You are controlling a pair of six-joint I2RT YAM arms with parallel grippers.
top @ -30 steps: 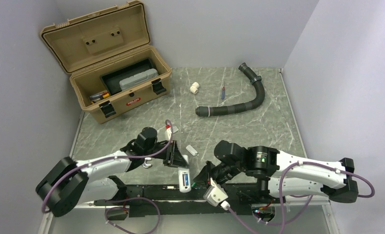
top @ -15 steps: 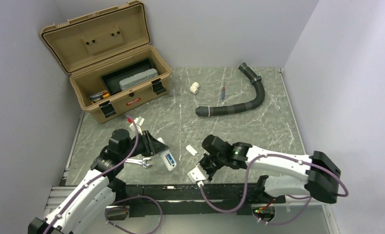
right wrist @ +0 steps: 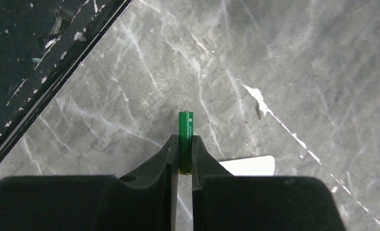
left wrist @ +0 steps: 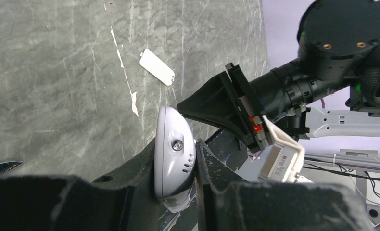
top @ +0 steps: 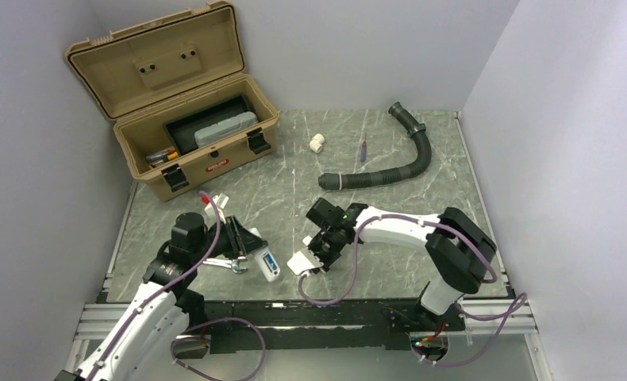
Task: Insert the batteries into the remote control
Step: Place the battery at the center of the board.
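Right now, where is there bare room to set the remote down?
Bare marble between the toolbox and the hose, and between the hose and the right arm. Crowded around the left gripper: remote, cover piece, wrench.

Open toolbox point(top: 207, 168), blk hose point(top: 382, 175), wht fitting point(top: 317, 143).

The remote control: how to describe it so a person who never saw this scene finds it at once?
From the open tan toolbox at the far left of the table, come toward the near edge to the left gripper. The remote control is the white oblong clamped in it. Unlike the plain white cover lying nearby, it shows a display window.
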